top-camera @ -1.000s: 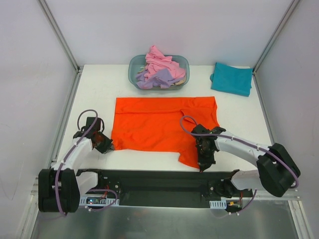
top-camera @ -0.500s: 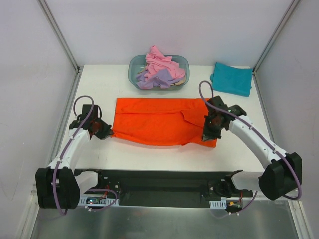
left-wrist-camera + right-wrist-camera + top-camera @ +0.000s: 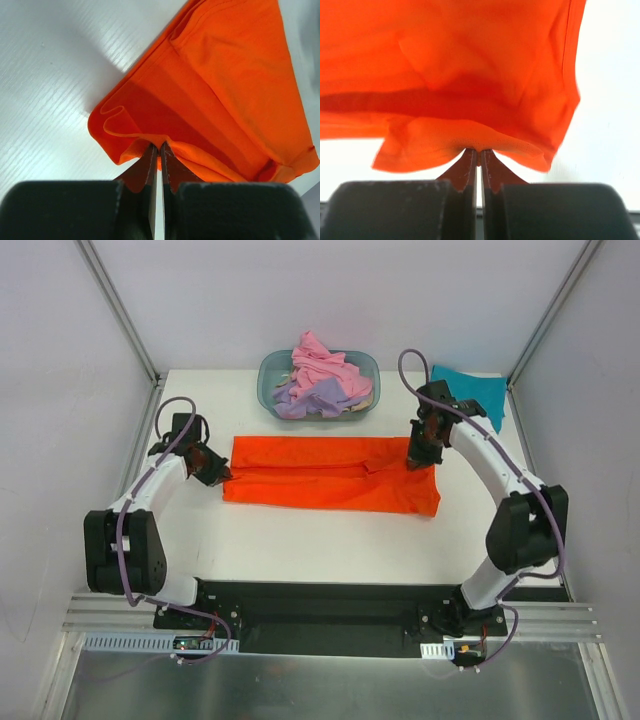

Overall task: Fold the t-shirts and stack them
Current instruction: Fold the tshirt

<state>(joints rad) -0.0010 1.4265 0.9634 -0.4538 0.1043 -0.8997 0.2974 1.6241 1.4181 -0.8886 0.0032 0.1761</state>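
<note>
My left hand (image 3: 218, 472) and right hand (image 3: 420, 454) are each clamped on an end of the orange t-shirt (image 3: 330, 486), lying on the tabletop (image 3: 300, 550) just nearside of the tub (image 3: 266, 372). Uneven release risks dragging the fold askew.

Right tool (image 3: 479, 152) pinching the orange t-shirt (image 3: 470, 60)

The two dark fingers (image 3: 464, 171) meet at a thin slit, with a hem of the cloth caught between their tips. Orange fabric fills the upper frame, a darker fold band crossing it. White bench (image 3: 610, 125) shows at the right and lower left.
</note>
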